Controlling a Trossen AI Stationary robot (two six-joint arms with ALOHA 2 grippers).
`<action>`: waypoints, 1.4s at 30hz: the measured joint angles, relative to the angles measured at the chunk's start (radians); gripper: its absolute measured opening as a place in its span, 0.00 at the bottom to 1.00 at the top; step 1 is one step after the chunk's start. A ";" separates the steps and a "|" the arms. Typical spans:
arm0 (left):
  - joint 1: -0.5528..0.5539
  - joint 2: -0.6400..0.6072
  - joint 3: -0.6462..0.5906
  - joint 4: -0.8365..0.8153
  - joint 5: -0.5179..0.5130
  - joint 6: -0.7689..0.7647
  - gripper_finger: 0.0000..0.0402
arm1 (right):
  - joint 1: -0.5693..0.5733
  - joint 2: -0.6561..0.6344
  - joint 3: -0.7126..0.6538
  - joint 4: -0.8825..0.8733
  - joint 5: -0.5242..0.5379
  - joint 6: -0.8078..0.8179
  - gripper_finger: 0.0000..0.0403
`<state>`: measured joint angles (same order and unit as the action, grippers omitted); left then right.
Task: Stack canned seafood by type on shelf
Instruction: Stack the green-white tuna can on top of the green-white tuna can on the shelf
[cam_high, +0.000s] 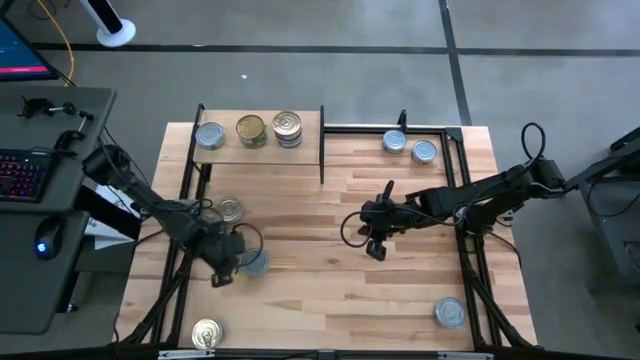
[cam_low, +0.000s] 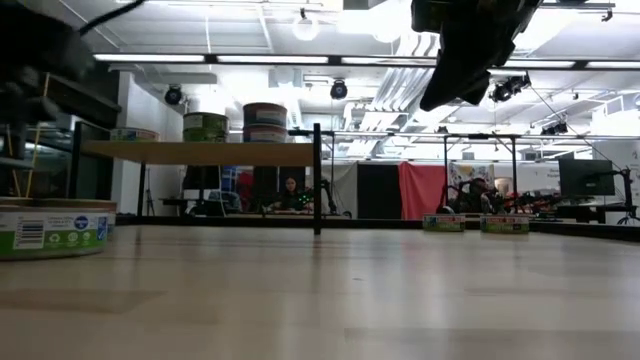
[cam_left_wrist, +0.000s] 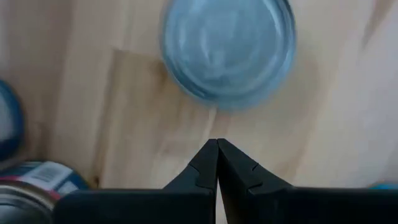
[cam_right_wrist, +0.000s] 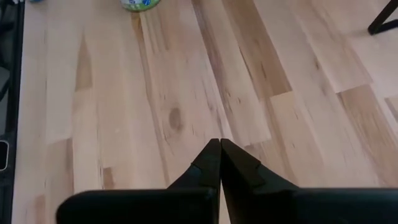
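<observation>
Left gripper (cam_left_wrist: 217, 144) hangs with fingers pressed together, holding nothing, just beside a silver-blue-topped round tin (cam_high: 254, 262) on the plank-patterned wooden tabletop (cam_high: 330, 290), in front of the small light-wood shelf on black metal uprights (cam_high: 258, 150). Right gripper (cam_right_wrist: 220, 144) is likewise closed and empty over bare tabletop, to the right of that shelf. Three tins stand on the shelf: one silver-topped tin (cam_high: 210, 136), one gold-topped tin (cam_high: 251, 129), and a stack of tins (cam_high: 287, 127).

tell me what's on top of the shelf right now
Three tins sit in a row on the shelf: a silver-blue tin, a gold tin and a ridged tin. The tabletop beneath the board is clear.
</observation>
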<state>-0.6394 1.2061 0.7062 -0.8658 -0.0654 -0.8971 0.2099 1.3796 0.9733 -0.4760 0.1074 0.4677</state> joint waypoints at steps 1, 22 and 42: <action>-0.017 -0.001 -0.018 0.006 0.001 -0.002 0.00 | -0.001 0.000 0.000 0.004 0.004 -0.002 0.00; 0.235 0.229 -0.102 0.710 -0.130 0.324 0.00 | -0.003 0.000 0.000 0.025 0.006 0.003 0.00; 0.338 0.366 0.071 0.756 -0.232 0.718 0.00 | -0.011 0.170 0.001 0.093 -0.198 0.091 0.00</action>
<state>-0.3010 1.5718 0.7771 -0.1100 -0.2977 -0.1796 0.1989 1.5492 0.9746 -0.3829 -0.0903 0.5589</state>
